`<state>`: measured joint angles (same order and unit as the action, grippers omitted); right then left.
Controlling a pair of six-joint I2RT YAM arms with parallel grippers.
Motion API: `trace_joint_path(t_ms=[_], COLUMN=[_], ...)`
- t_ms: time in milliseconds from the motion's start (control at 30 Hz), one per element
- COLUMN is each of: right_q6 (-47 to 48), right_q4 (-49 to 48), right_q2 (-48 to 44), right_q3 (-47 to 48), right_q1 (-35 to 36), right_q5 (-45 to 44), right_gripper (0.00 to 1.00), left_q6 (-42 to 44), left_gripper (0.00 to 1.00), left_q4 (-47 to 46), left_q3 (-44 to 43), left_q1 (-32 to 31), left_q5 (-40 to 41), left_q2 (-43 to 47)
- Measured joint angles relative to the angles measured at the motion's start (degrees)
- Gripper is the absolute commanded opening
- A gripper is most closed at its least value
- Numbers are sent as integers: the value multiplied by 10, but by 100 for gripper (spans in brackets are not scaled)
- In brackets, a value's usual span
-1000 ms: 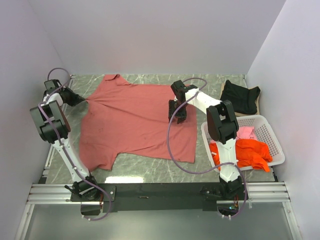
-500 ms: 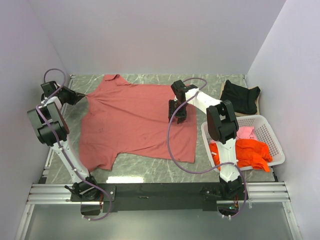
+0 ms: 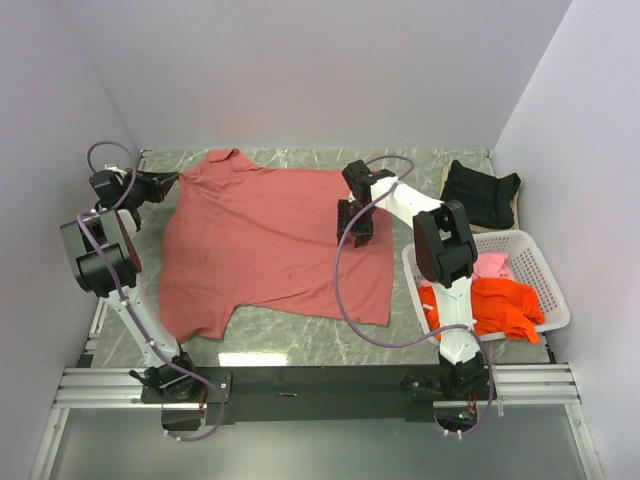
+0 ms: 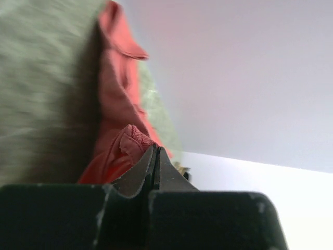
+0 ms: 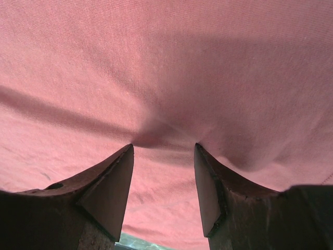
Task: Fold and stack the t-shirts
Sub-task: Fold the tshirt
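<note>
**A:** Two arms, one shirt. The brick-red shirt (image 3: 270,240) lies spread on the table (image 3: 300,325), left of the basket (image 3: 545,275) and just beside it.

**B:** Grips?

**A:** Left gripper (image 3: 172,180): jaws pinched together on a bunch of red cloth at the shirt edge farthest from the basket. Right gripper (image 3: 357,222): jaws apart, tips pressed into the cloth on the side nearer the basket, w/ a small pucker btw them. Nothing clamped there.

**B:** What could go wrong?

**A:** Probably the left pinch. It looks thin, so a hard tug could slip it free. If the right tips lift, I'd guess the whole shirt drags away from the basket instead of flattening. Too much pull w/ the right pinning could also wrinkle the middle.

**B:** Basket contents?

**A:** An orange shirt (image 3: 505,305) is crumpled in the near part, and a pink shirt (image 3: 490,265) is in the far part. Neither is folded. The black shirt (image 3: 480,192) isn't in it. It's just beyond the basket's far end, on sth tan.
</note>
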<state>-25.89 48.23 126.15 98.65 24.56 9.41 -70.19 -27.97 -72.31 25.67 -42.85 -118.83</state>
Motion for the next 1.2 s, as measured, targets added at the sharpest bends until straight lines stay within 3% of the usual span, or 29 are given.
trace_joint_path(t_ms=[300, 433, 533, 600, 633, 700, 733, 867, 933, 1067, 1200], right_q6=[0, 0, 0, 0, 0, 0, 0, 2, 2, 3, 4], right_q4=[0, 0, 0, 0, 0, 0, -1, -8, -12, -13, -8], right_q2=[0, 0, 0, 0, 0, 0, -1, -10, -17, -32, -35], right_q3=[0, 0, 0, 0, 0, 0, -1, -14, -25, -46, -51], right_q1=[0, -1, -1, -1, -1, -1, -1, -1, -1, -1, -1], right_q5=[1, 1, 1, 1, 1, 1, 1, -3, -7, -20, -36], right_gripper=[58, 58, 58, 58, 58, 58, 58, 58, 58, 58, 58], left_q6=[-143, -142, -90, -42, -7, 57, 92, 191, 231, 292, 349], left_gripper=[0, 0, 1, 7, 21, 31, 47, 71, 77, 79, 79], left_q4=[-195, -198, -119, -47, 2, 102, 149, 286, 336, 398, 432], left_q3=[27, 28, 27, 22, 13, -18, -38, -105, -123, -123, -111], left_q1=[-23, -24, -23, -22, -21, -20, -19, -17, -17, -26, -82], left_q5=[-33, -39, -29, -10, 7, 55, 83, 187, 237, 303, 342], left_q2=[0, 3, 19, 35, 43, 56, 63, 83, 98, 138, 180])
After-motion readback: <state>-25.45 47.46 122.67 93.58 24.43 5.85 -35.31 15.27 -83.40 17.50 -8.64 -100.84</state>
